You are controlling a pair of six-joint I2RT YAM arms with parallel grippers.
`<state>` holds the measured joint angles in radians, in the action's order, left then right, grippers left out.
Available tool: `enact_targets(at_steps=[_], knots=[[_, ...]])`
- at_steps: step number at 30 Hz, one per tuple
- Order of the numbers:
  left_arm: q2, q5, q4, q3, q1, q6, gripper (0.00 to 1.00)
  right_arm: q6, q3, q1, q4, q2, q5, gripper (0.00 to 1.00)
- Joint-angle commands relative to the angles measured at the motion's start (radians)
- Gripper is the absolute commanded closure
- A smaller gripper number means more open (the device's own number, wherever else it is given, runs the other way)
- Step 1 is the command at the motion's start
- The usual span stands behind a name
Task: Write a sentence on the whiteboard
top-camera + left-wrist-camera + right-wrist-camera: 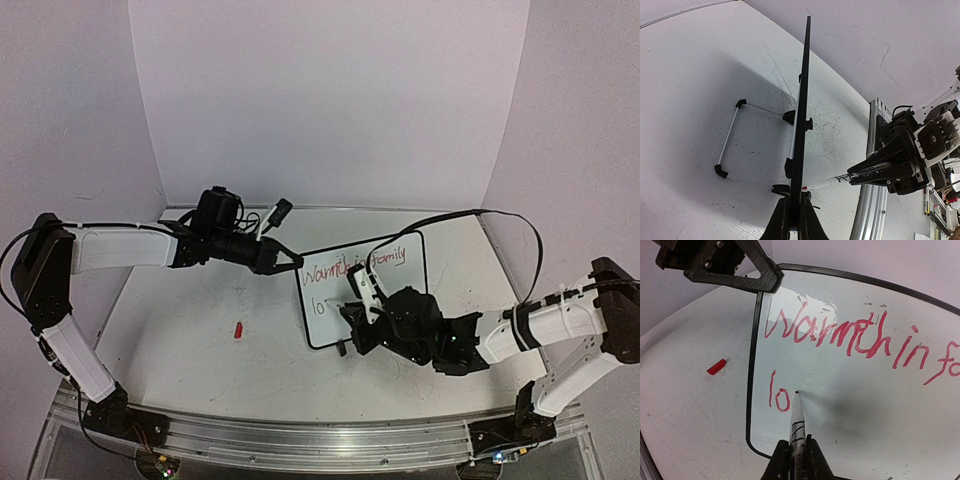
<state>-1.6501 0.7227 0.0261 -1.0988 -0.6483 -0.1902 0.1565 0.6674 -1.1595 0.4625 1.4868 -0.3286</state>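
Right gripper [797, 452] clenched on a white-barrelled red marker [797, 415], tip touching the small black-framed whiteboard [855, 405] just right of "lo". That's line two of the red handwritten sentence [840, 332], under "Warmth in family". Left gripper [288, 262] pinches the board's upper-left edge. A small red piece [716, 366] lies on the white table [170, 340], left of the board.

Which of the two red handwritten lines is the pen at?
The short lower line, only "lo": the red tip of the white marker pen sits just after it. The long upper line lies well above.
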Motion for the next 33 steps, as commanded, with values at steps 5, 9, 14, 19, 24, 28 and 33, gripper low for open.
enact_targets(at_steps=[5,9,14,19,24,28,33], knots=[[0.045,0.011,0.011,-0.01,-0.004,0.017,1.0,-0.018,0.052,0.003,0.027,0.017,-0.016,1.0],[0.046,0.011,0.011,-0.01,-0.004,0.017,1.0,-0.015,0.05,0.003,0.028,0.023,-0.021,1.0],[0.045,0.011,0.011,-0.01,-0.004,0.017,1.0,-0.008,0.045,0.003,0.019,0.022,-0.032,1.0],[0.045,0.011,0.011,-0.01,-0.003,0.017,1.0,-0.006,0.046,0.003,0.015,0.033,-0.041,1.0],[0.046,0.011,0.011,-0.01,-0.004,0.017,1.0,-0.008,0.052,0.002,0.009,0.037,-0.046,1.0],[0.046,0.01,0.011,-0.01,-0.004,0.017,1.0,0.0,0.053,0.003,-0.002,0.038,-0.047,1.0],[0.047,0.009,0.011,-0.01,-0.004,0.017,1.0,0.014,0.043,0.003,-0.017,0.034,-0.042,1.0]])
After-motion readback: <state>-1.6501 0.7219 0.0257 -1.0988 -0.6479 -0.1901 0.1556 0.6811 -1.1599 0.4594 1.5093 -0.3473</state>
